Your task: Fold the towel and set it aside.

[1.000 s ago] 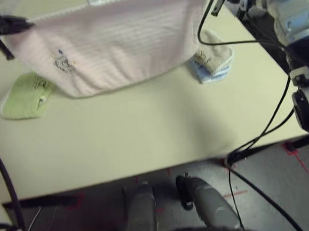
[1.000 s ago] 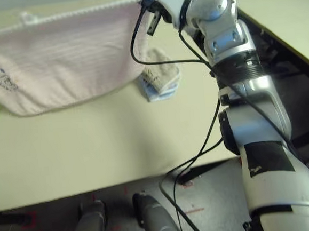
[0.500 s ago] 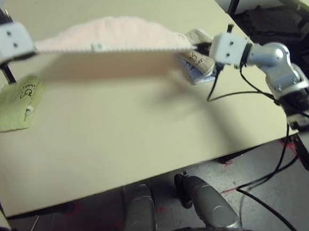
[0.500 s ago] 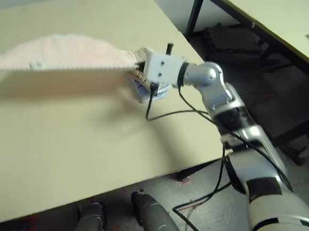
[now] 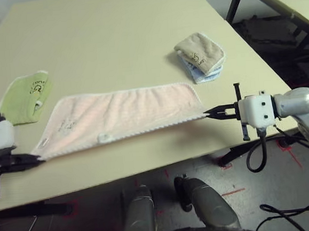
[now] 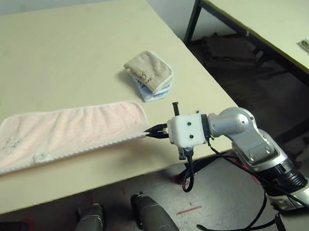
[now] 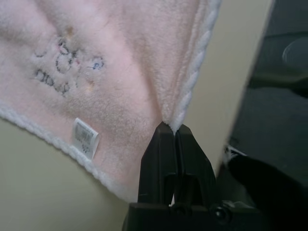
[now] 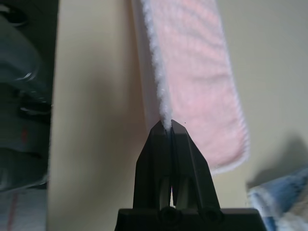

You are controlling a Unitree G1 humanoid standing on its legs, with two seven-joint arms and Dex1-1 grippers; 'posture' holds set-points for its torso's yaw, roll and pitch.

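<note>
Lowered from mid-air, the towel (image 5: 120,117) now has its far part laid out on the table (image 5: 117,49), near its front edge. Left gripper (image 7: 172,129) is clenched on the towel's near left corner, right gripper (image 6: 154,131) pinches its near right corner. Light-green towel (image 5: 24,98) lies just beyond the left end; the tan and blue towels (image 5: 202,57) sit stacked beyond the right end. Bare tabletop stretches behind.
</note>
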